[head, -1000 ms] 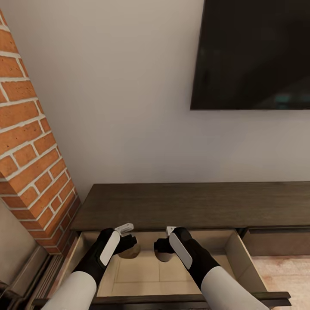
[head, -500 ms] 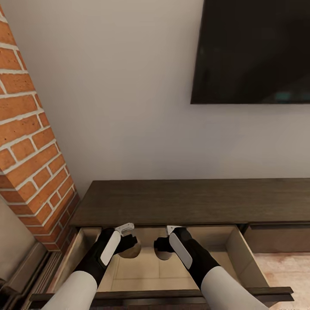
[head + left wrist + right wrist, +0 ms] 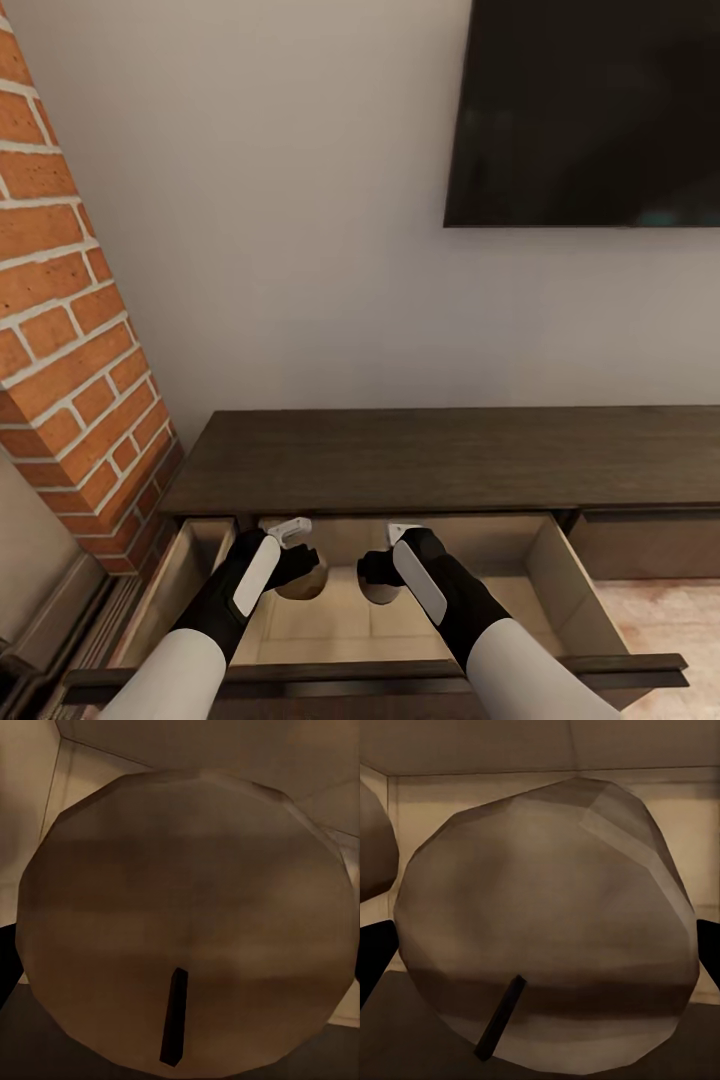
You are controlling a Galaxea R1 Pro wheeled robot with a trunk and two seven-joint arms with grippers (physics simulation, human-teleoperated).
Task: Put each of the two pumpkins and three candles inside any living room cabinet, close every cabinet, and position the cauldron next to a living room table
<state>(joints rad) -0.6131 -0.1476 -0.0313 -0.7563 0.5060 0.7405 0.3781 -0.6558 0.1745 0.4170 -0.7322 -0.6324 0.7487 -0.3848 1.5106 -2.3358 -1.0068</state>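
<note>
Candles hang inside the open cabinet drawer, one candle gripped by the left claw, another by the right claw. Next likely comes lowering and releasing both.

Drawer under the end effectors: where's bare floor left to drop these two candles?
The drawer floor is bare right of the right end effector, up to the right wall, and toward the front panel. It is crowded at the middle back: left end effector with its candle beside the right candle.

Both candles sit mostly hidden behind the dark fingers.
</note>
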